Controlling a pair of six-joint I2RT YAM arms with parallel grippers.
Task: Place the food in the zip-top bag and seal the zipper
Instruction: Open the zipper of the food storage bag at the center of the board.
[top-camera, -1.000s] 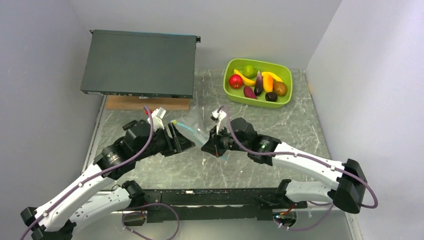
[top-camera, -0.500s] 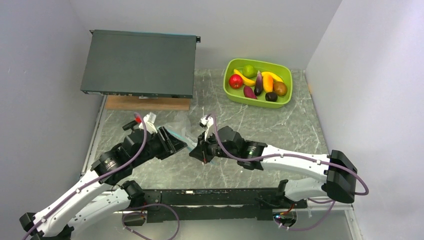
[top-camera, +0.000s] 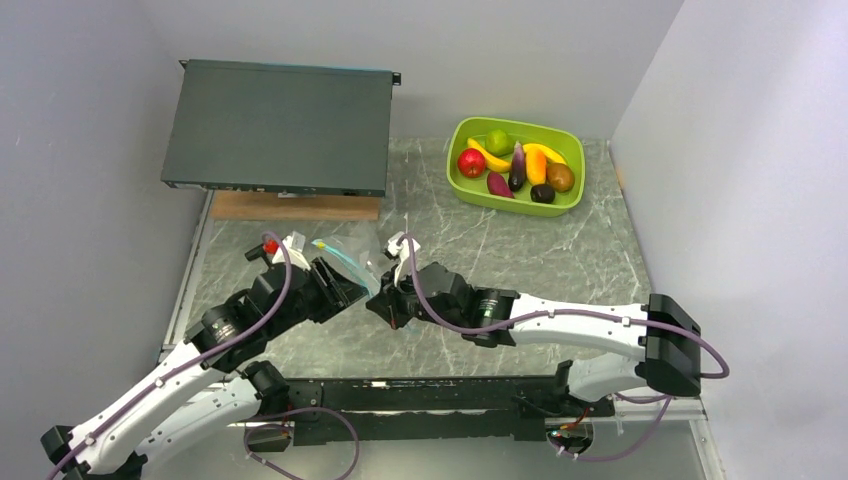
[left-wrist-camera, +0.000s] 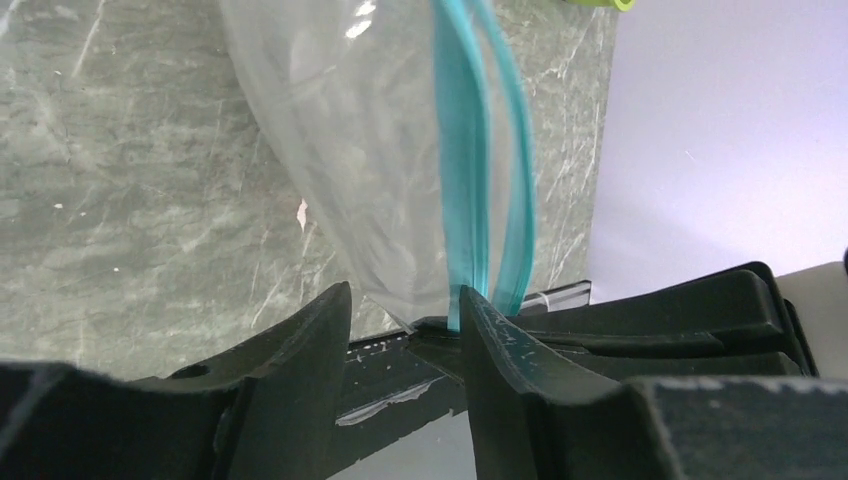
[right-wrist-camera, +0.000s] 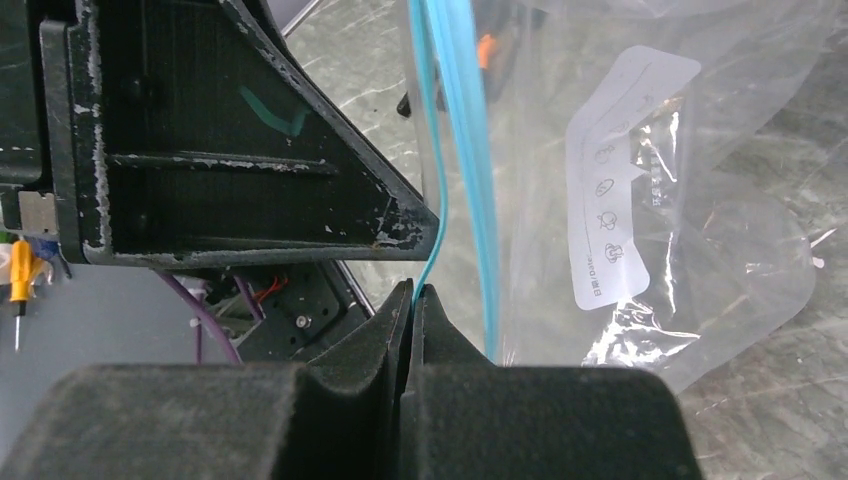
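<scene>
The clear zip-top bag (top-camera: 352, 258) hangs between my two grippers at the table's middle left. Its teal zipper (top-camera: 338, 253) has its two lips apart. My right gripper (top-camera: 384, 302) is shut on one lip of the zipper (right-wrist-camera: 438, 200), pinched at its fingertips (right-wrist-camera: 412, 291). My left gripper (top-camera: 340, 284) is open, and the bag's corner (left-wrist-camera: 400, 290) and zipper (left-wrist-camera: 462, 170) are just beyond its fingertips (left-wrist-camera: 400, 296). The food lies in the lime-green tub (top-camera: 508, 206) at the back right: red apple (top-camera: 471, 162), lime (top-camera: 497, 140), bananas (top-camera: 487, 155), eggplant (top-camera: 517, 168), orange piece (top-camera: 537, 165), kiwi (top-camera: 560, 177).
A dark flat rack box (top-camera: 280, 125) rests tilted on a wooden block (top-camera: 295, 207) at the back left. Grey walls close in both sides. The left gripper's black body (right-wrist-camera: 200, 150) sits close beside the right fingertips. The bag carries a white label (right-wrist-camera: 620, 220).
Both grippers have moved left, carrying the bag with them. The right gripper has stayed shut on the zipper lip.
</scene>
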